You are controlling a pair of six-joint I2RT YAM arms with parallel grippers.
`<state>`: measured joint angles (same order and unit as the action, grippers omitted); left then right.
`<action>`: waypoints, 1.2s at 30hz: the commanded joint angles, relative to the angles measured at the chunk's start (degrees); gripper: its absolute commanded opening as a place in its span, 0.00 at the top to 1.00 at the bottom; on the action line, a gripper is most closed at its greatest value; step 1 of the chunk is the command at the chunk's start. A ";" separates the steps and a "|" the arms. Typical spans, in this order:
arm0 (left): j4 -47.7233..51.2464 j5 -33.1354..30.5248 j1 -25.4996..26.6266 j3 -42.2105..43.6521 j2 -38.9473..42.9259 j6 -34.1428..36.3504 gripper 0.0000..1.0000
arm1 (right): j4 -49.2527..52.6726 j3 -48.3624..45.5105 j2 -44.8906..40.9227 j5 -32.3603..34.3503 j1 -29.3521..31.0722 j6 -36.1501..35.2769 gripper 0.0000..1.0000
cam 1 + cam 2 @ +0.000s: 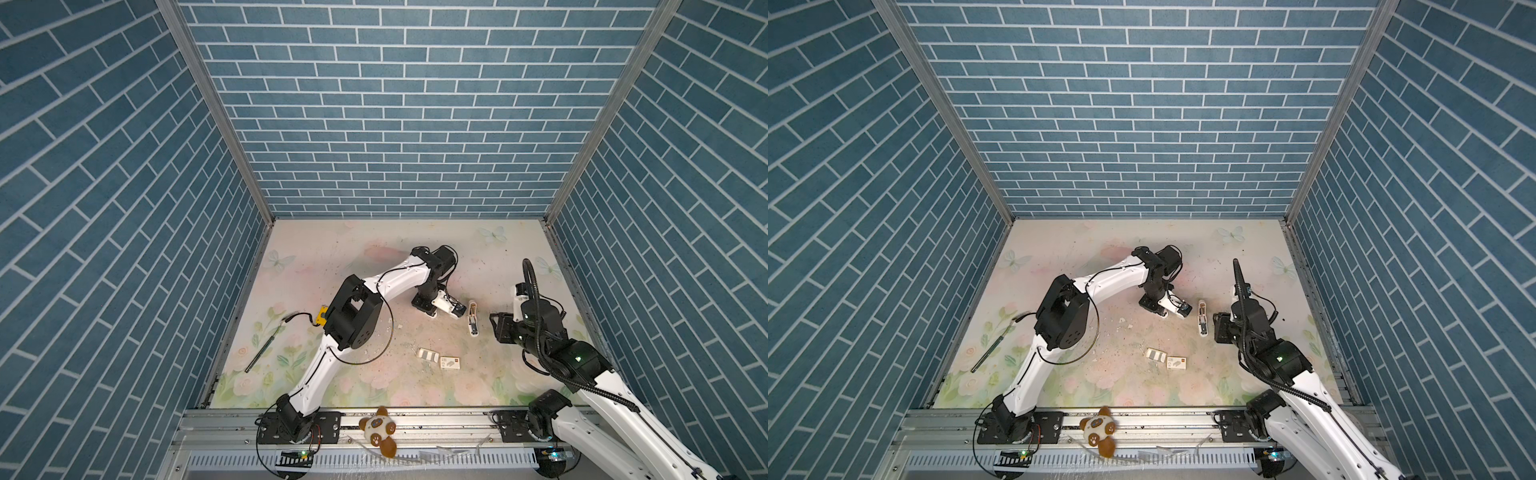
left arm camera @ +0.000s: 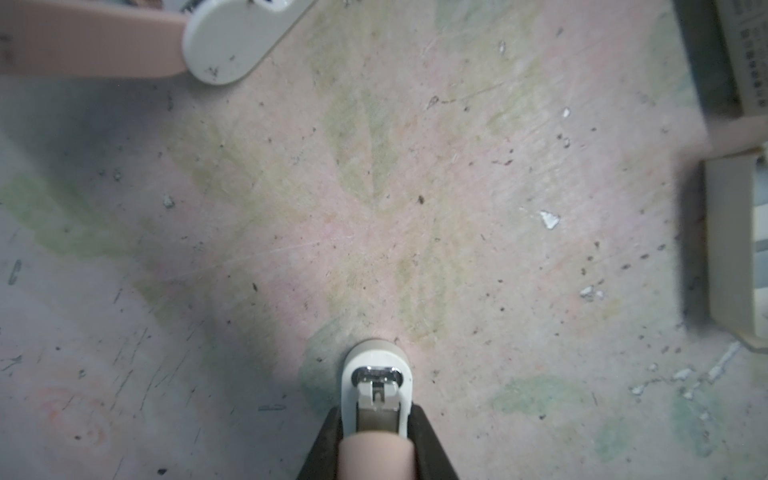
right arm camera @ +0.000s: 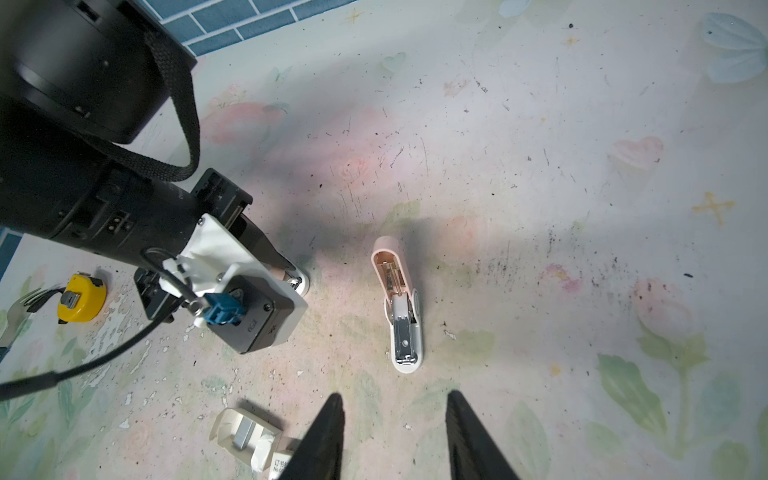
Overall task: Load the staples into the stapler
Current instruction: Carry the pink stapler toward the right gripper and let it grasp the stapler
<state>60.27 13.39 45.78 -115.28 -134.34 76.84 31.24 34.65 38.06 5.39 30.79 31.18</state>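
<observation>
1. Pink and white, the stapler (image 1: 473, 318) lies opened flat in both top views, just beside the left gripper (image 1: 458, 310), its long axis pointing toward the back wall. The tray of staples (image 1: 428, 355) and its sleeve (image 1: 450, 363) lie on the robot's side of both grippers.
2. Left wrist view: the fingers (image 2: 428, 440) clamp a small pink-and-white piece (image 2: 376, 390) with a metal tip; what it is, I cannot tell.
3. Right wrist view: the right gripper (image 3: 395, 395) stands partly open, empty. The stapler lies straight ahead, lengthwise in line with the gap. The tray lies well off to one side, but this free gripper seems better suited for the staples.
</observation>
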 commanded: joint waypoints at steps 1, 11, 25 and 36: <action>4.03 1.85 -0.07 -2.15 2.75 -3.38 0.92 | -0.77 0.02 0.28 -1.30 -0.26 -0.72 0.59; 2.31 6.19 -0.91 2.62 10.96 -14.82 0.93 | -5.38 2.07 7.99 -13.23 -0.47 -0.61 0.59; -5.44 7.71 -1.31 19.31 23.20 -26.11 0.93 | -19.74 3.03 21.62 -36.42 -0.51 3.91 0.59; -8.84 8.24 -1.35 24.96 29.34 -29.72 0.95 | -36.27 -0.31 32.26 -41.40 -0.46 10.86 0.60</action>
<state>52.82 20.18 44.75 -91.29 -106.98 49.08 1.61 35.05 68.49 -32.84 30.46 38.76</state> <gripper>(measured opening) 0.260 0.399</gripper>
